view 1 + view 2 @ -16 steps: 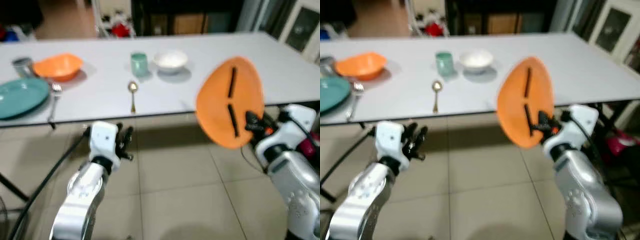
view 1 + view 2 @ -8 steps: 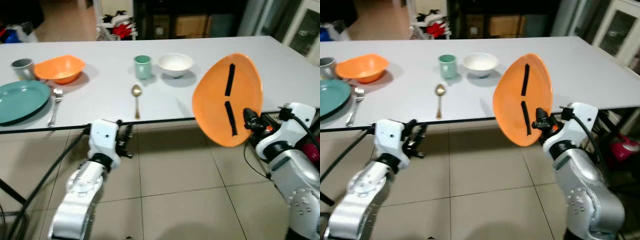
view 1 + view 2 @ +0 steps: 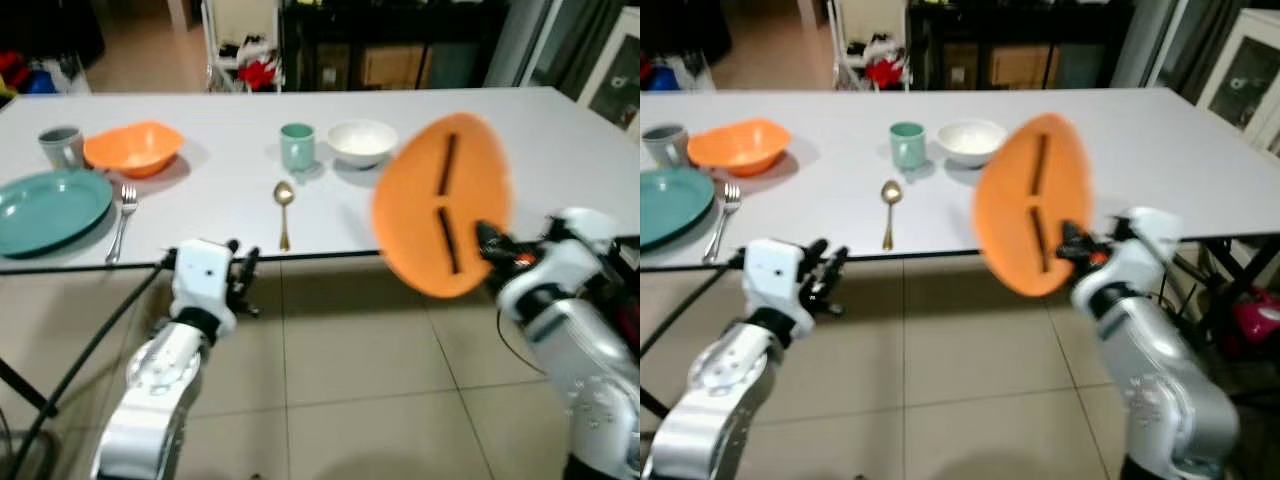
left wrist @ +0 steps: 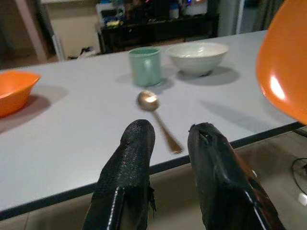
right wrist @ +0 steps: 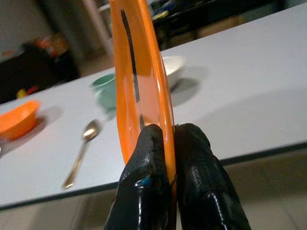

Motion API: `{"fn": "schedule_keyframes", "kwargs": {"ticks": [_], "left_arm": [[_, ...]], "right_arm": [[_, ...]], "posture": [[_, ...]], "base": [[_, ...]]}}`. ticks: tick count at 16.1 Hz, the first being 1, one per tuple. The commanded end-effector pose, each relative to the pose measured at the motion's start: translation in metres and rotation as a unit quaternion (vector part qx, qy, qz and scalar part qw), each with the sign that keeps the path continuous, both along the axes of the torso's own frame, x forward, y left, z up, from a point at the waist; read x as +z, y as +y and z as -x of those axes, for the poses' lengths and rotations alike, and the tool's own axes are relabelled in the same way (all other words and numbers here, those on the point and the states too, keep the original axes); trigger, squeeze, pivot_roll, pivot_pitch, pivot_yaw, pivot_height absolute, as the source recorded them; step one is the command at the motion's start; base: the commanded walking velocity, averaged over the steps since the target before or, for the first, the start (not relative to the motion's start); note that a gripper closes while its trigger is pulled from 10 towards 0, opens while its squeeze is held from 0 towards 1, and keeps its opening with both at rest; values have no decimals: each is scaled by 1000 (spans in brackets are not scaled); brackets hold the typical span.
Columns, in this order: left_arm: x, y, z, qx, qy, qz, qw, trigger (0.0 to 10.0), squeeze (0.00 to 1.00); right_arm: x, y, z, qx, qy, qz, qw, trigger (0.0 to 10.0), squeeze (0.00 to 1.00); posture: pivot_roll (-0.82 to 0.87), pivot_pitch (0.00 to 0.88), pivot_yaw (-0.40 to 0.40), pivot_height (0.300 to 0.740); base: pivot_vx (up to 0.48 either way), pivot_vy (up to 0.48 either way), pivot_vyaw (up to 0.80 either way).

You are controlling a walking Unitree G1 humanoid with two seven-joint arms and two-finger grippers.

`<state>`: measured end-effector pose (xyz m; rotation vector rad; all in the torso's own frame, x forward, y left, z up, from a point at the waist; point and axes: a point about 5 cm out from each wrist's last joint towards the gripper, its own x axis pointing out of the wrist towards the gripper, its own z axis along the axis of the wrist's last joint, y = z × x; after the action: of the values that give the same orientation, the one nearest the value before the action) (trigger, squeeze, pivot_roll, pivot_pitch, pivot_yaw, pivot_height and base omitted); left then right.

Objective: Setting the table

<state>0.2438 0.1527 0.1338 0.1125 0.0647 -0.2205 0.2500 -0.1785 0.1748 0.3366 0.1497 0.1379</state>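
Observation:
My right gripper (image 5: 168, 158) is shut on the rim of an orange plate (image 3: 440, 205), holding it on edge in front of the table's near edge; two dark strips run down its face. On the grey table (image 3: 200, 215) lie a gold spoon (image 3: 285, 210), a green cup (image 3: 296, 146) and a white bowl (image 3: 362, 142). Farther left are a teal plate (image 3: 50, 205), a fork (image 3: 122, 220), an orange bowl (image 3: 135, 148) and a grey cup (image 3: 62, 147). My left gripper (image 3: 243, 282) is raised in front of the table edge, slightly open and holding nothing.
Dark table legs (image 3: 25, 385) stand at the lower left over the tiled floor (image 3: 350, 400). Beyond the table are dark shelves (image 3: 400, 50) and a doorway. A white cabinet (image 3: 1250, 80) stands at the far right.
The camera has shifted, so the table appears lower and nearer. My right gripper with the orange plate has moved a little left, toward the white bowl. The left gripper has moved a little too.

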Motion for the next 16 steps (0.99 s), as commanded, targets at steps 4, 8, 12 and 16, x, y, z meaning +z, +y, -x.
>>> {"fn": "schedule_keyframes", "kwargs": {"ticks": [4,8,12,16], "left_arm": [[3,-3,-1,-7,-7,-2,1000,10000,0],[3,-3,0,-8,-6,-1,1000,10000,0],[3,-3,0,-9,-5,-1,1000,10000,0],[3,-3,0,-10,-5,-2,1000,10000,0]], "right_arm": [[11,-4,-1,-6,-28,-2,1000,10000,0],[10,-2,0,-2,-25,-3,1000,10000,0],[10,-1,0,-1,-23,-3,1000,10000,0],[10,-1,0,0,-23,-5,1000,10000,0]], "posture": [[77,0,-11,740],[78,0,-11,740],[78,0,-10,740],[79,0,-8,740]], "base": [[294,0,0],[295,0,-172],[293,0,-358],[295,0,0]]}}
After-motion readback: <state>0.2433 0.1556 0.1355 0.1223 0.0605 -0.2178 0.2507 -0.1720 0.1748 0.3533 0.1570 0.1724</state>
